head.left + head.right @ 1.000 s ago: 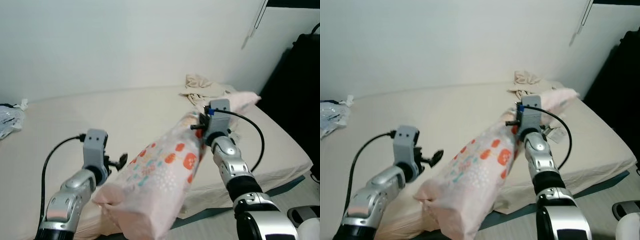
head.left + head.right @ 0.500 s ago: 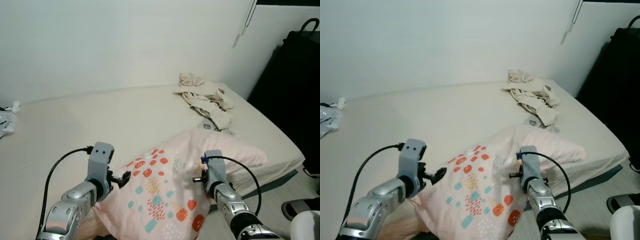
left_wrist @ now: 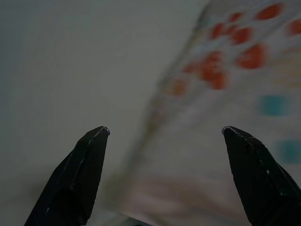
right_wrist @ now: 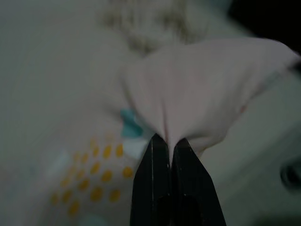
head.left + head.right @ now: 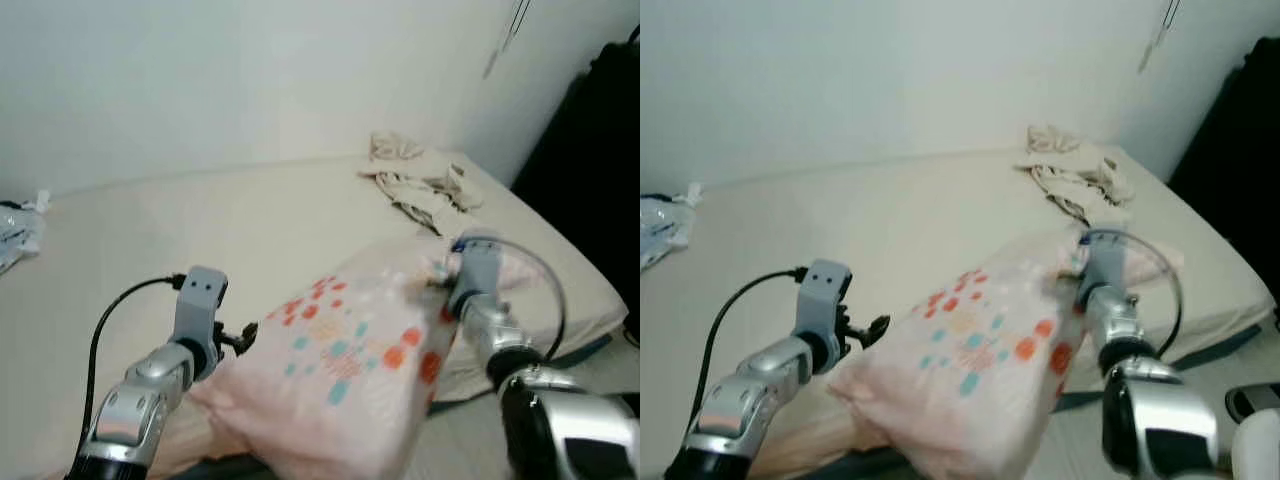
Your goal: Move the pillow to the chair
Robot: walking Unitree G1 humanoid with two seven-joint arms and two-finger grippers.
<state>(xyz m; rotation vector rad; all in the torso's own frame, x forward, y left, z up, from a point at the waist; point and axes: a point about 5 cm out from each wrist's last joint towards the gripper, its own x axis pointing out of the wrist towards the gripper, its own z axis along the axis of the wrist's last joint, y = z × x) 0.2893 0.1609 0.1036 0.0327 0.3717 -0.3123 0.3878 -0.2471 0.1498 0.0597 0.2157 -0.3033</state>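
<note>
wall: plain white | bed: cream sheet | crumpled cloth: far corner | right side: dark

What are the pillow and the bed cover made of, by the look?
Pillow: soft woven fabric, matte pale pink with red and teal print; it sags, and puckers into folds where the right claw pinches it. Likely cotton, though that can't be confirmed. Bed cover: matte cream cloth sheet, lying smooth with faint creases.

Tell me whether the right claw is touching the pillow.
Touching. The right wrist view shows the right claw shut, with a fold of the pillow pinched between its fingertips.
</note>
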